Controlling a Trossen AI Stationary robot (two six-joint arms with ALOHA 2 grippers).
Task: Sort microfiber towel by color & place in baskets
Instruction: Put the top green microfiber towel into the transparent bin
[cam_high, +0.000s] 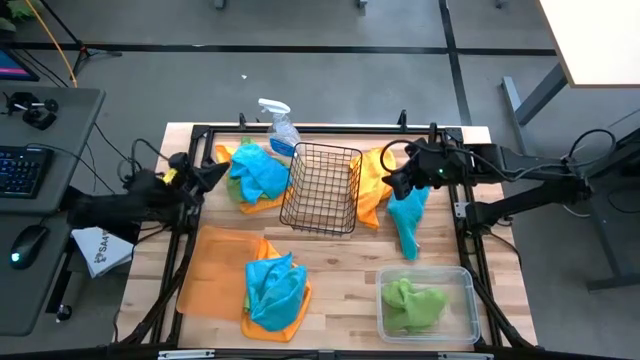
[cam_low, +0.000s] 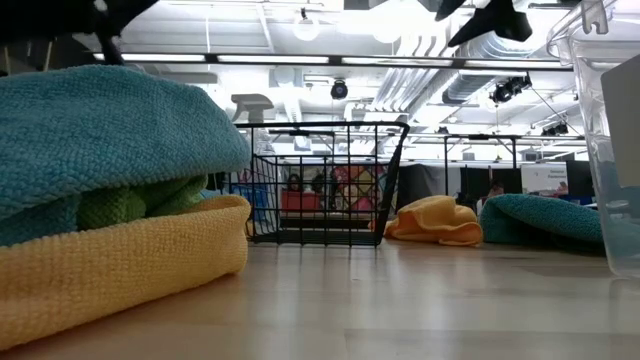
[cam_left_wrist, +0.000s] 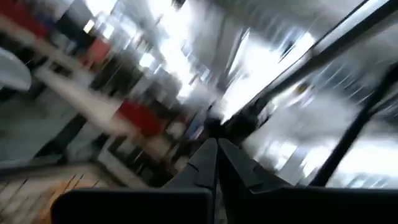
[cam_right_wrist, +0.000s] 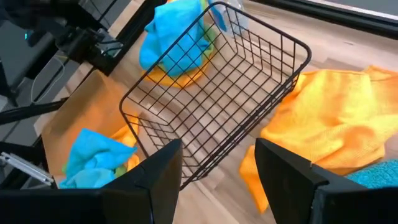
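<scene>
Several microfiber towels (cam_high: 257, 172) soft, light, limp | pinch raised fold | left gripper (cam_high: 208, 176) jaws pressed together, right gripper (cam_high: 398, 183) jaws spread, empty, near desk's far edge

The right gripper (cam_high: 400, 183) hangs over the far right of the worktop (cam_high: 345, 262), with a turquoise towel (cam_high: 407, 221) just beneath it and an orange towel (cam_high: 372, 180) beside it. The black wire basket (cam_high: 322, 187) stands to its left, the clear tub (cam_high: 428, 303) of green towel nearer.
</scene>
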